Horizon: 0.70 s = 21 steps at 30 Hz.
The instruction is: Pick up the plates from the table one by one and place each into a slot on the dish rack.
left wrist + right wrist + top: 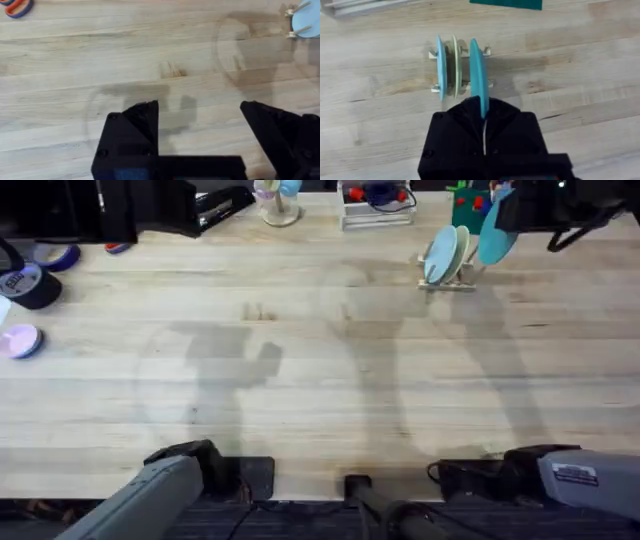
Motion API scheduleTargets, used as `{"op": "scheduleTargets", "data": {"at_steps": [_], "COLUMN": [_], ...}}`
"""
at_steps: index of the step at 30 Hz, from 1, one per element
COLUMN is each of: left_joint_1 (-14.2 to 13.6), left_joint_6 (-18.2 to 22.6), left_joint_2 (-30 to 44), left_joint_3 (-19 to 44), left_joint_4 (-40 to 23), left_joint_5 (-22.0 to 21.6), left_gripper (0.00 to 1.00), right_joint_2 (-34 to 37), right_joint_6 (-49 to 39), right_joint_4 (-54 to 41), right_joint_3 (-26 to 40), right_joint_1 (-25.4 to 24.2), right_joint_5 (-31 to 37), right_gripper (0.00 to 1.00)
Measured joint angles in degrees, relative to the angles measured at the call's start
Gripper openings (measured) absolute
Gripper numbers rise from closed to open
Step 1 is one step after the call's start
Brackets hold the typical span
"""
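The small wooden dish rack (447, 281) stands at the far right of the table (300, 380). In its slots stand on edge a pale whitish-blue plate (439, 256) and a cream plate (462, 250). My right gripper (512, 215) is shut on the bright sky-blue plate (497, 232), held upright just right of the cream one. In the right wrist view the blue plate (479, 75) shows edge-on over the rack's (487, 50) end, clamped in my right gripper (482, 107); whether it touches the rack is unclear. My left gripper (200, 125) is open and holds nothing, high over bare wood.
Along the far edge stand a white wire-frame tray (377, 208), a cup (278, 205) and a green object (465, 205). Tape rolls (35, 280) and a pink disc (20, 340) lie at the left. Orange-handled scissors (17, 7) lie far from my left gripper.
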Motion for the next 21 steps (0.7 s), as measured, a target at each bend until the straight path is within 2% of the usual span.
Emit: {"op": "scheduleTargets", "data": {"at_steps": [21], "left_joint_1": [0.00], "left_joint_6": [0.00], "left_joint_2": [0.00], "left_joint_3": [0.00], "left_joint_4": [0.00], "left_joint_5": [-0.22], "left_gripper": [0.994], "right_joint_2": [3.29], "right_joint_6": [-0.03], "right_joint_4": [2.88], "right_joint_3": [0.00], "right_joint_1": [0.00], "right_joint_5": [0.00], "right_gripper": [0.027]}}
